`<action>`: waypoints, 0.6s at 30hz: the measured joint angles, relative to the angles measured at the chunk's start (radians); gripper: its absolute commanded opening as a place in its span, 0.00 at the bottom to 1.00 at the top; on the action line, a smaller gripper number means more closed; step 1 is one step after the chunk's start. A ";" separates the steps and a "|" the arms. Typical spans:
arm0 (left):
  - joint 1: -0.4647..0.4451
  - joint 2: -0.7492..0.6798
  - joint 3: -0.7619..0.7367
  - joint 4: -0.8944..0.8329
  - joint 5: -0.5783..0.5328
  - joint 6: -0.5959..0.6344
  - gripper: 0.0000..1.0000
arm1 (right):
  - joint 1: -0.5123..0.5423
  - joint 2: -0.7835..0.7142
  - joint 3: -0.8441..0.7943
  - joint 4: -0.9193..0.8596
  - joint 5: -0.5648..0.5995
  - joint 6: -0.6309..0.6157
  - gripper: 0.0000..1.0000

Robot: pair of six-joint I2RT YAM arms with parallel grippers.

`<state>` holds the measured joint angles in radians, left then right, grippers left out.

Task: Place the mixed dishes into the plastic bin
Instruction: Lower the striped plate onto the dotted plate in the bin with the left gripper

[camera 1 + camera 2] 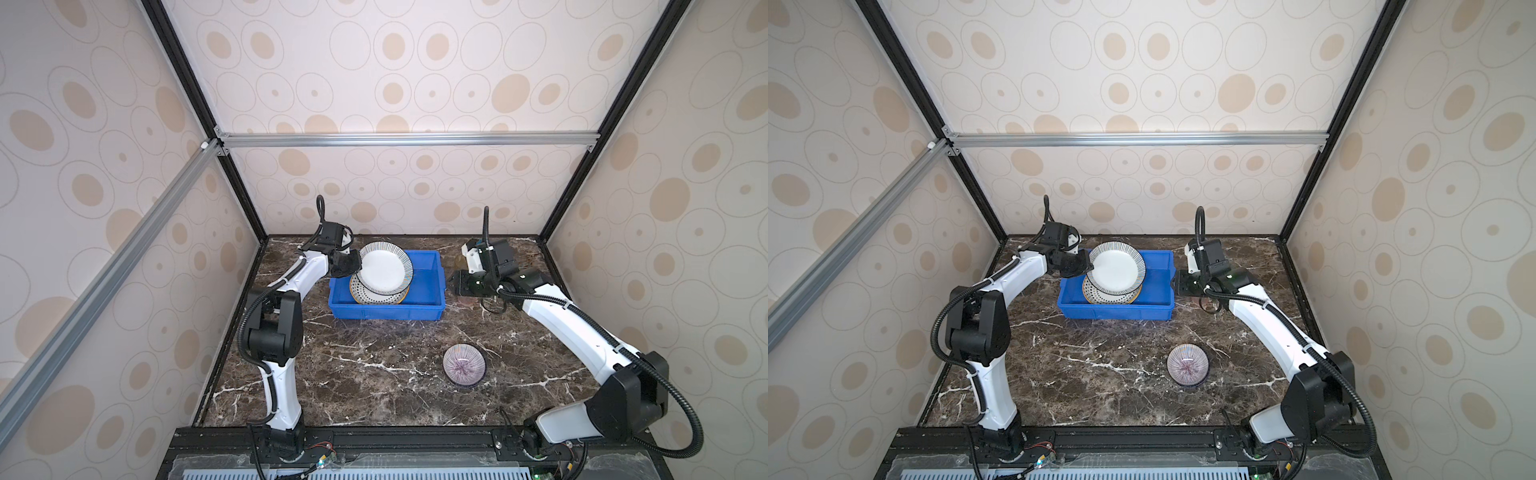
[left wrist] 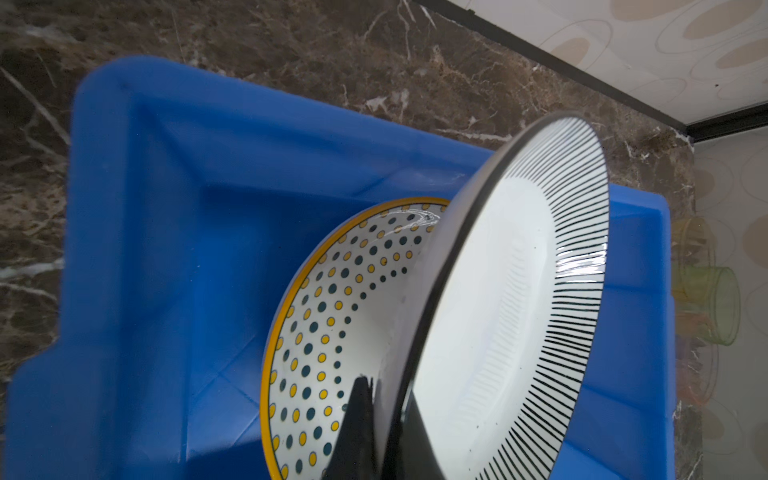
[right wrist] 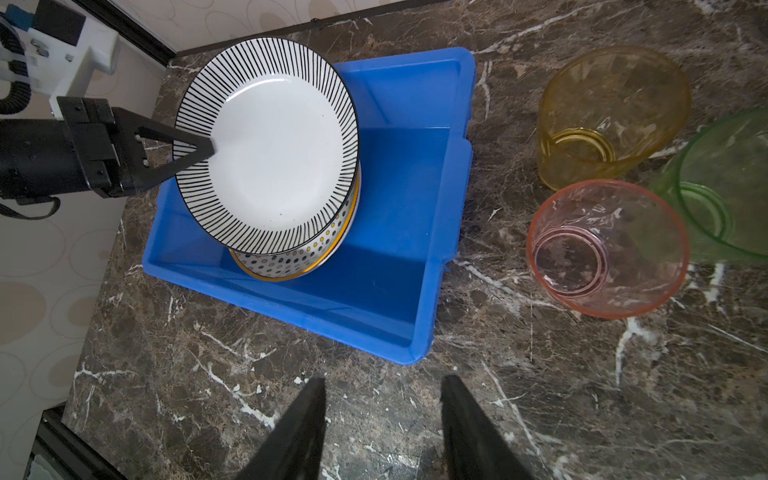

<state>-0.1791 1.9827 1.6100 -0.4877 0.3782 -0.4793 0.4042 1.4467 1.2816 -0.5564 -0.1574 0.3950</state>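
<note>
The left fingers (image 3: 201, 150) are clamped tight, while the right fingers (image 3: 303, 424) stand parted, aimed inward.

Glossy glazed striped plate (image 3: 274, 149), smooth blue plastic bin (image 3: 399, 232), polished brown marble tabletop (image 3: 540, 395), translucent tumblers (image 3: 606, 249).

1. A dark brown marble tabletop (image 1: 374, 395) with white veins carries everything.
2. A blue plastic bin (image 1: 386, 312) sits on it toward the back, near the middle.
3. A purple-rayed bowl (image 1: 464, 365) stands alone on the bare marble nearer the front, well apart from the bin.
4. A yellow tumbler (image 3: 611, 112), a pink tumbler (image 3: 606, 249) and a green tumbler (image 3: 731, 187) stand clustered on the marble beside the bin's right end, mouths up.
</note>
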 measured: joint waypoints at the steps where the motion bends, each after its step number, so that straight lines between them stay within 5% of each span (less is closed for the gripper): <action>1: 0.000 0.002 0.000 -0.001 0.004 0.001 0.00 | 0.000 0.006 0.004 -0.002 0.000 0.000 0.49; 18: 0.004 0.008 -0.004 0.002 0.024 0.002 0.00 | 0.000 0.040 0.024 0.003 -0.024 0.008 0.49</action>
<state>-0.1749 1.9907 1.6062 -0.4854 0.4023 -0.4770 0.4038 1.4868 1.3052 -0.5533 -0.1810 0.4026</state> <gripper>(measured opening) 0.089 0.488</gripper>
